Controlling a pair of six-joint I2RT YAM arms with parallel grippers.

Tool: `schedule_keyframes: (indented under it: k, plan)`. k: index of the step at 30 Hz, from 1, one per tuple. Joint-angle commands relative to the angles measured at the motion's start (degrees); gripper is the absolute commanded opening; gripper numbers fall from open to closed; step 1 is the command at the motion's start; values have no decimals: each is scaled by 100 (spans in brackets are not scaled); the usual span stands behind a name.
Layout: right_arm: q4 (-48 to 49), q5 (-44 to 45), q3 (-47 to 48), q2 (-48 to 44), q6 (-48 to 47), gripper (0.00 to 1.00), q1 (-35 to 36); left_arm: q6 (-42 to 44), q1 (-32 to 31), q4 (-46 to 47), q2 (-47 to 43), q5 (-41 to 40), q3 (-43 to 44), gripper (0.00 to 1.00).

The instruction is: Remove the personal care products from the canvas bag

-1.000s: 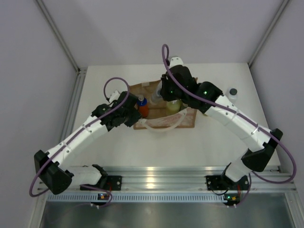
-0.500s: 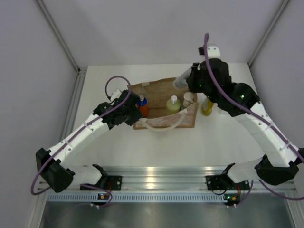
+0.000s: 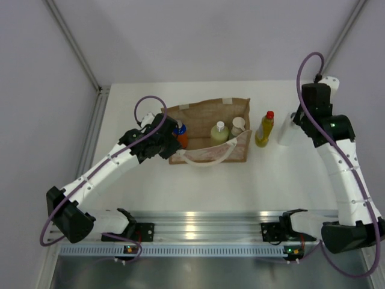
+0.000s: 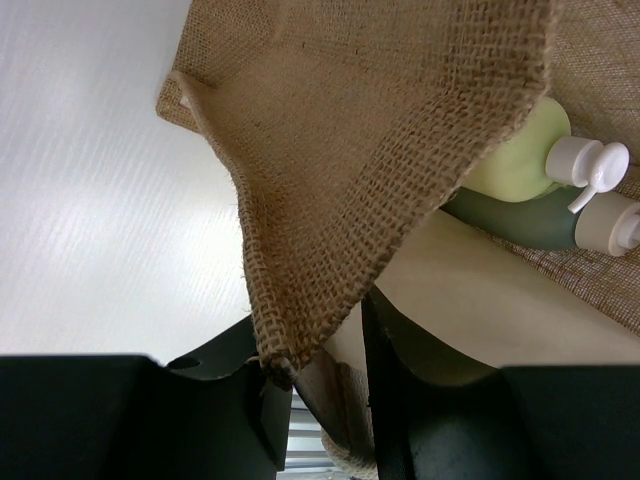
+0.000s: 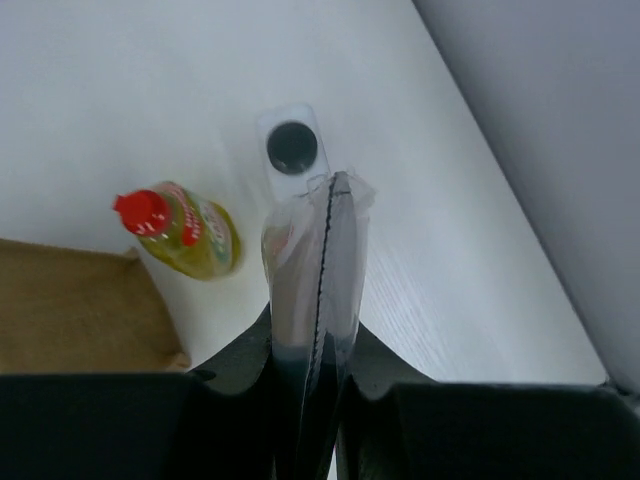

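Top external view has the right arm swung out to the right edge of the frame. A second ago it was bent over the canvas bag, and half a second ago it was rising clear with something pale in its grip. Now the right hand hangs over the bench, well apart from the bag.

From the right wrist view, that hand is closed on a clear pouch, pinched flat between the fingers. The pouch tip is near a white bottle that stands with its grey cap up. A yellow bottle with a red cap stands between the white one and the bag, just beside the bag's right end. I'd judge the pouch is one more thing out, and it only wants setting down.

The left arm has barely shifted. The left hand stays clamped on the woven rim at the bag's left end, holding the mouth up and open.

The bag sits mid-frame and is not empty. An orange bottle with a blue top is at its left end, close to the left hand. A pale green pump bottle is near the middle, and a grey-green bottle with a white cap is to its right. The left wrist view shows those two touching under the lifted flap. By my count, three are left inside.
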Motion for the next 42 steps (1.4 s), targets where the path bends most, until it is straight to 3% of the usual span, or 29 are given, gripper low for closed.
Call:
schedule_keyframes:
  k: [1,13,21,24,25,27,28,31,38,42]
  plan:
    - [457,-977,-665,-277,60,0,-651,110,22,1,42,30,214,36]
    - [2390,-1630,-3198,-655,-142,0,-1040,110,22,1,-46,22,197,36]
    - [2655,-1665,-3701,-199,-389,0,-1031,102,22,1,16,66,197,36]
    - [2638,-1701,-3675,-102,-371,15,-1031,93,22,1,25,57,205,36]
    - [2612,-1700,-3649,-76,-380,31,-1023,110,22,-8,33,48,205,36]
    - [2410,-1683,-3517,-49,-380,50,-1031,119,22,-8,16,48,205,36]
    - [2340,-1683,-3456,-40,-380,66,-1023,119,22,-8,7,48,205,36]
    - [2006,-1648,-3122,-40,-423,77,-1031,119,22,-17,-28,13,197,36]
    - [1504,-2192,-1690,-391,-222,77,-891,31,22,-17,-133,-14,56,36]
    - [1889,-2964,-882,-366,-81,72,-242,5,22,-17,-133,-22,-14,36]
